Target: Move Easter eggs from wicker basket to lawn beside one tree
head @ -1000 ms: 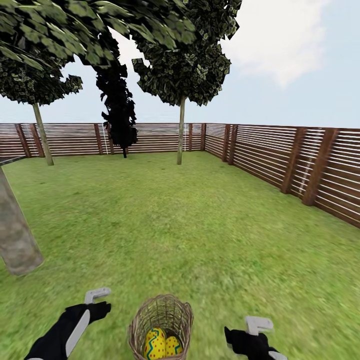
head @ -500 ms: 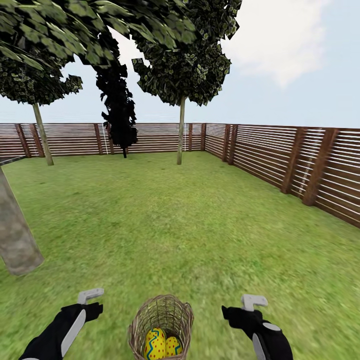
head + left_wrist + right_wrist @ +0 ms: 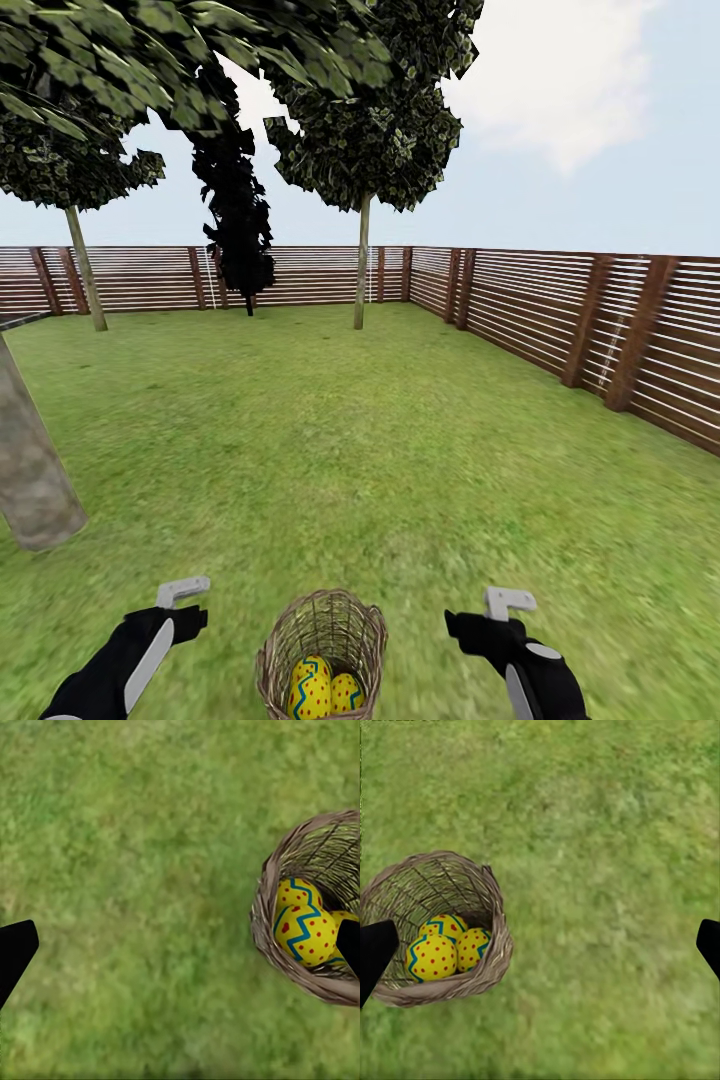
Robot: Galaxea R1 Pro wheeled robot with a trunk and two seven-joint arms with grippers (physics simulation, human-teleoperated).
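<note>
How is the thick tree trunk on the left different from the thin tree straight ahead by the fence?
The thick trunk stands close to the wicker basket; the thin tree stands far back by the fence. The thick trunk is broad, mottled grey-brown and leaning in the head view; the thin tree's trunk is slim, pale and upright. The thin tree's round crown shows only in part; the thick trunk's top is cut off. Both stand on the lawn.

- The lawn [image 3: 400, 440] is flat, mottled green grass.
- The wicker basket [image 3: 322, 650] stands on it between the left gripper [image 3: 182, 592] and right gripper [image 3: 508, 603].
- A thick grey-brown trunk [image 3: 30, 470] rises beyond the left gripper.
</note>
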